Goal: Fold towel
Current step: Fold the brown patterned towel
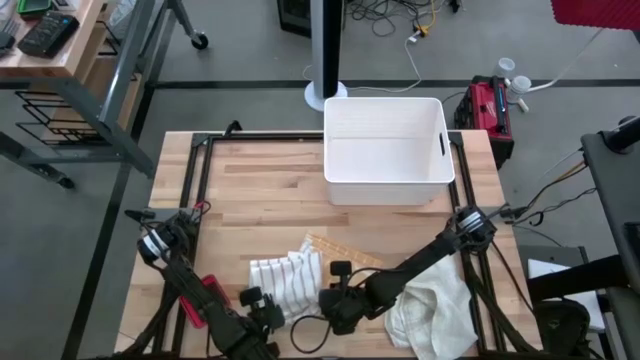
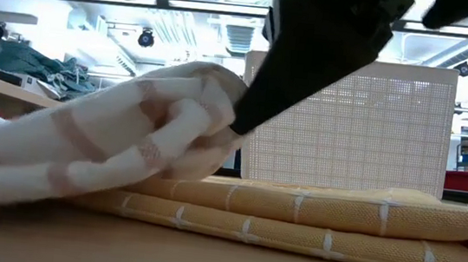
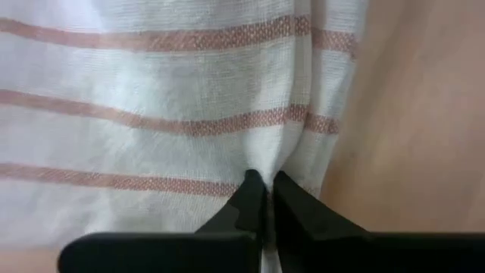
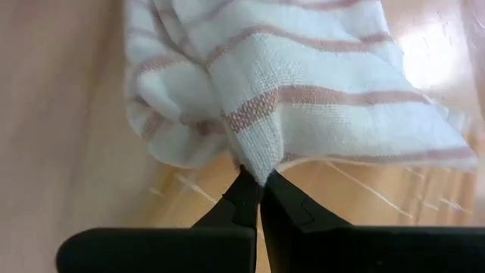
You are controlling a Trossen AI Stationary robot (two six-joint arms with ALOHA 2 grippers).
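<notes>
A white towel with thin rust-red stripes (image 1: 285, 283) lies bunched on the wooden tabletop (image 1: 260, 190) at about six o'clock, its weave loose and its folds rumpled. The left gripper (image 3: 263, 199) is clamped on a pinch of the striped cloth at the towel's seven o'clock edge; the right gripper (image 4: 258, 189) is closed on a gathered fold at its four o'clock side. Beneath and just beside the towel, toward two o'clock, a mustard-yellow cloth with white stitching (image 2: 312, 218) lies flat. A white plastic bin (image 1: 386, 150) stands at twelve o'clock, and a plain white cloth (image 1: 435, 310) is heaped at five o'clock.
</notes>
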